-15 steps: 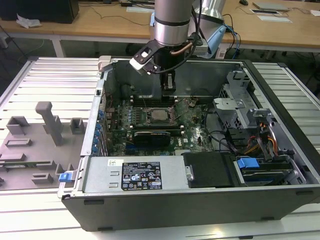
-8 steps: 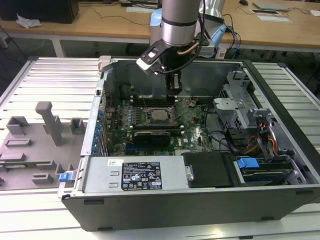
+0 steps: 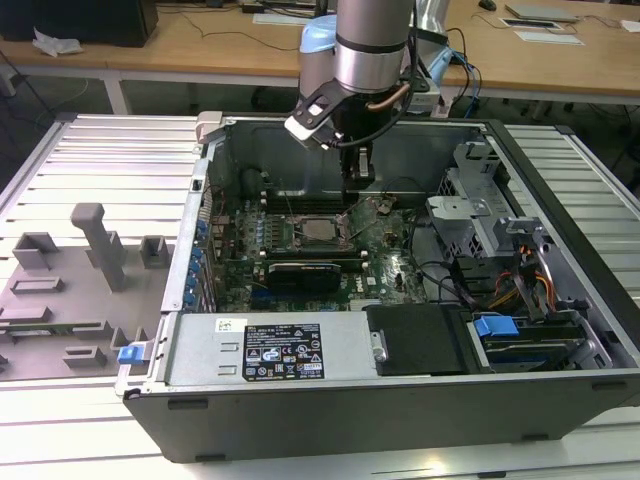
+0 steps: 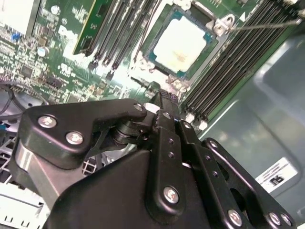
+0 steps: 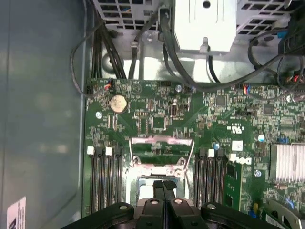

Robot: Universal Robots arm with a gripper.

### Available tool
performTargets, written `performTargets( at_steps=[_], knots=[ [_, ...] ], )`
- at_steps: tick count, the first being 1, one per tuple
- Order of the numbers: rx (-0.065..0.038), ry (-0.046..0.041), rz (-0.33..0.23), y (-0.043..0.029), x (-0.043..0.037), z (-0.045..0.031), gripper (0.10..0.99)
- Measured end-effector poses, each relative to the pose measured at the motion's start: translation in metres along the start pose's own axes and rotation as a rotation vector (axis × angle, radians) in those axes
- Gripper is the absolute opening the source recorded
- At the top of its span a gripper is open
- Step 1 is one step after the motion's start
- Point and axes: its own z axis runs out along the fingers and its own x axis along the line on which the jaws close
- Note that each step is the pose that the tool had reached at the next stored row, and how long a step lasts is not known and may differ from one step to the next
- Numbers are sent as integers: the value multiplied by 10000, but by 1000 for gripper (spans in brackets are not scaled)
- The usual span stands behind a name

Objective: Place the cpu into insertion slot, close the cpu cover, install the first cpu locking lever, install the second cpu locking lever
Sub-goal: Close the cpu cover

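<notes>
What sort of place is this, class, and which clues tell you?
Probably a robotics lab or test workshop: a silver-grey robot arm reaches into an open grey metal computer case, which lies on a ribbed aluminium table, with wooden office desks behind.

Robotics lab bench. An open PC case (image 3: 400, 330) sits on a slotted aluminium table (image 3: 100, 150) beside grey fixture blocks (image 3: 90, 260), under a robot arm (image 3: 372, 45). Wooden desks (image 3: 200, 45) with cables (image 3: 466, 66) stand behind.

Grey fixtures (image 3: 103, 245) stand beside the open computer case (image 3: 300, 420).
</notes>
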Motion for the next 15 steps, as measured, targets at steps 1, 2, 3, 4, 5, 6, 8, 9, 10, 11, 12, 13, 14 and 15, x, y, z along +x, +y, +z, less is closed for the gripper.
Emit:
performTargets(
  at_steps=[1,2,3,4,5,6,8,9,10,11,12,13,14,15],
  knots=[
    [1,-1,1,27,-1,0,106],
    [1,-1,0,51,-2,1,106],
    [2,-1,-1,98,-2,2,106],
    [3,2,-2,174,-4,5,106],
    [6,1,1,246,-7,5,106],
    [8,-1,0,312,-9,6,106],
    [13,0,-2,468,-13,10,106],
    [20,2,0,504,-14,16,106],
    [27,0,0,525,-15,20,106],
    [41,0,-1,569,-16,29,106],
    [49,2,-1,604,-16,51,106],
    [51,1,-1,610,-17,71,106],
    [52,1,-2,612,-17,86,106],
    [54,2,1,613,-17,134,106]
  ],
)
